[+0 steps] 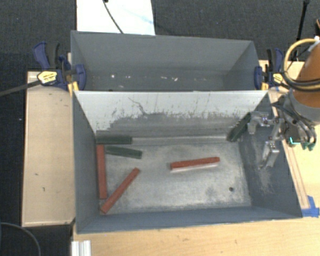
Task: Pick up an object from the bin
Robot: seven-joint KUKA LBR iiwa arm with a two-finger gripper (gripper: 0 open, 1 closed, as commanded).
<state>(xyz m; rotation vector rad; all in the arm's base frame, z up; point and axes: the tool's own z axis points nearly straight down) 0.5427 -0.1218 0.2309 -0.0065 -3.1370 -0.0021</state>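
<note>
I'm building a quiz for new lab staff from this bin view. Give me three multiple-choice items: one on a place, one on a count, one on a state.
1. Where is the gripper?
A. over the left wall
B. by the bin's right wall
C. over the middle of the floor

2. How many red-brown bars lie in the bin?
A. one
B. three
C. five

3. How does the middle red-brown bar lie?
A. flat, apart from the others
B. across a green bar
C. standing on end

Key:
1 B, it hangs at the right side.
2 B, the middle one, the left bar and the slanted bar.
3 A, bare floor surrounds it.
</note>
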